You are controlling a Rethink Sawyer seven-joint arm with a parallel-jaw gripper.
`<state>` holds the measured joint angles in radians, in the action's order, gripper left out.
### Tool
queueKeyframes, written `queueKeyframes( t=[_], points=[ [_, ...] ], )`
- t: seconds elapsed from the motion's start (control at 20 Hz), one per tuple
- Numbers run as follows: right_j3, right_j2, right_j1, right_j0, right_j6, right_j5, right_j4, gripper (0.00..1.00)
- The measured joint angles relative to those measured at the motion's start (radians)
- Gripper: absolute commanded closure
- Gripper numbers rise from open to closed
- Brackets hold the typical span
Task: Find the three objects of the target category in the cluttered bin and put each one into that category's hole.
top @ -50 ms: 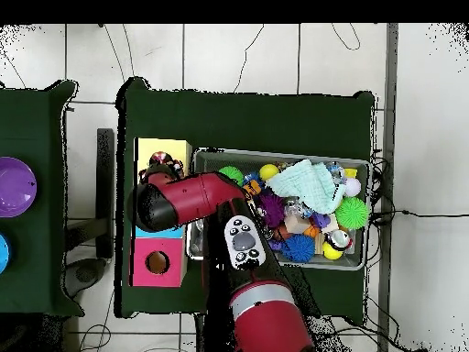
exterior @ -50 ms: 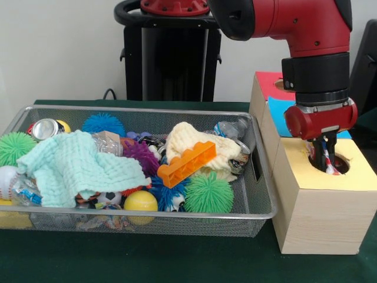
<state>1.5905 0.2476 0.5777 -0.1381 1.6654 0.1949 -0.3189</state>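
Note:
My gripper [exterior @ -50 ms: 327,158] hangs over the round hole [exterior @ -50 ms: 341,165] in the yellow-topped wooden block [exterior @ -50 ms: 356,175], right of the bin. Its black fingers [exterior @ -50 ms: 318,151] reach into the hole's mouth and are shut on a small red, white and blue object [exterior @ -50 ms: 328,160]. What that object is cannot be told. In the overhead view the arm [top @ -50 ms: 188,197] covers most of the yellow block [top @ -50 ms: 147,151], and a colourful bit shows at the hole [top @ -50 ms: 160,165]. The wire mesh bin [exterior @ -50 ms: 147,213] is full of clutter.
The bin holds a mint cloth [exterior @ -50 ms: 76,165], cream cloth [exterior @ -50 ms: 188,141], orange brick [exterior @ -50 ms: 187,164], green spiky ball [exterior @ -50 ms: 207,193], yellow ball [exterior @ -50 ms: 140,201] and a can [exterior @ -50 ms: 46,128]. Blue [exterior @ -50 ms: 277,112] and red [exterior @ -50 ms: 268,79] blocks stand behind the yellow one. A purple plate [top @ -50 ms: 14,186] sits on another table.

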Motion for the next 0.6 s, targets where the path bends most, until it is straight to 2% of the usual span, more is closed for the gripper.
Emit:
queueKeyframes(
  t=[0.4,0.45,0.6],
  points=[
    [0.000,-0.004,0.000,0.002,0.000,0.004,0.000,1.00],
    [0.000,-0.004,0.000,0.002,0.000,0.004,0.000,0.00],
    [0.000,-0.004,0.000,0.002,0.000,0.003,0.000,0.00]
  ],
)
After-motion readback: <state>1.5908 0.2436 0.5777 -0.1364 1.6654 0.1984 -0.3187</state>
